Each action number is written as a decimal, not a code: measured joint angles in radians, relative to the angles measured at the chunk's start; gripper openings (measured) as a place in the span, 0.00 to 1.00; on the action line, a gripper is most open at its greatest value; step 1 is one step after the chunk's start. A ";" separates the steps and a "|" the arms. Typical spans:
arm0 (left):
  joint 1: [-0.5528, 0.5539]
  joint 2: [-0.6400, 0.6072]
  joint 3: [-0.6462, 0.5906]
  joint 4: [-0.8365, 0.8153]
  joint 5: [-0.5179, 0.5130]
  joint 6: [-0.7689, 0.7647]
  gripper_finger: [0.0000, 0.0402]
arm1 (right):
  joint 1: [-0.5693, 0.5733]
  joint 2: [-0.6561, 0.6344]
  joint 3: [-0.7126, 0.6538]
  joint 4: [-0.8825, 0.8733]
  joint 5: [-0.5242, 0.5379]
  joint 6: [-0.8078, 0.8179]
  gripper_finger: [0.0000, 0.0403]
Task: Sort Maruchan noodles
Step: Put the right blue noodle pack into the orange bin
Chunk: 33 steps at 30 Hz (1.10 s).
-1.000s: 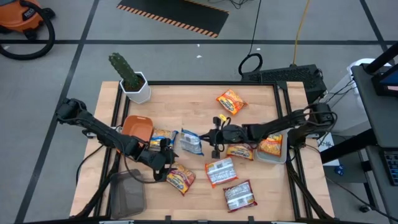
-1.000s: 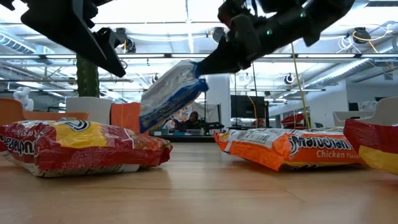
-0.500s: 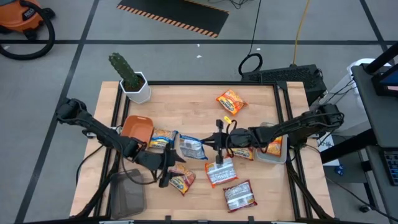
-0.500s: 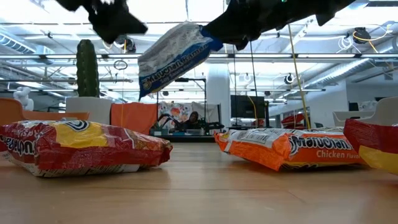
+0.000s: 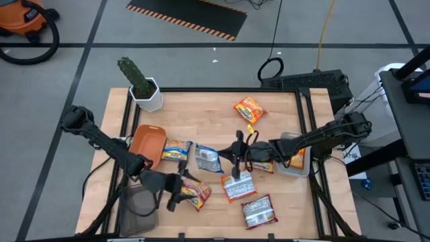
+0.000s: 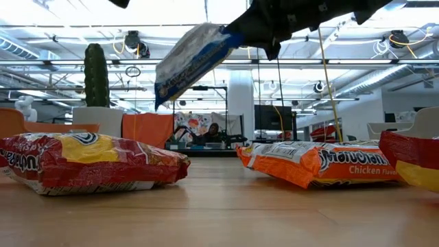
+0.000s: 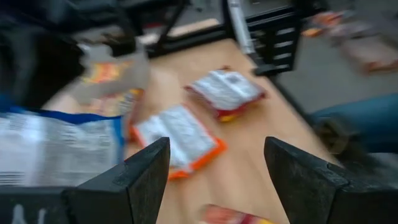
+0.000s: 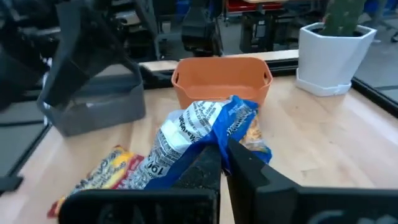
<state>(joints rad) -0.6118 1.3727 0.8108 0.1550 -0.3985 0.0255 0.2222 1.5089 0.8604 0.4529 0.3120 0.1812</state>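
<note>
packet (image 5: 207, 158) above table (image 5: 275, 107), between both grippers

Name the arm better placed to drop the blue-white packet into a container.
Right: the right gripper is shut on the blue-white packet, lifted clear of the table. The left gripper is open and empty.

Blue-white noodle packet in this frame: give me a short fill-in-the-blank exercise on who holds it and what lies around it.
1. The blue-white noodle packet is gripped by the ____ end effector.
2. In the low view that packet hangs ____ the table, not touching it.
3. The left end effector has its fingers ____ and holds nothing.
4. The cactus stands in a ____ pot.

Missing words: right; above; open; white
</note>
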 joint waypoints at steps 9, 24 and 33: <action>-0.015 0.000 0.000 0.044 -0.261 0.134 0.66 | 0.009 0.000 0.000 0.135 -0.006 -0.024 0.00; -0.055 -0.004 0.042 0.157 -0.297 0.023 0.66 | 0.082 0.000 0.000 0.165 -0.212 -0.251 0.01; -0.011 -0.007 0.113 -0.012 -0.060 -0.144 0.66 | 0.141 0.000 0.000 0.217 -0.212 -0.352 0.01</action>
<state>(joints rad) -0.6228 1.3655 0.9241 0.1431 -0.4585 -0.1183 0.3635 1.5093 0.8608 0.6701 0.0998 -0.1706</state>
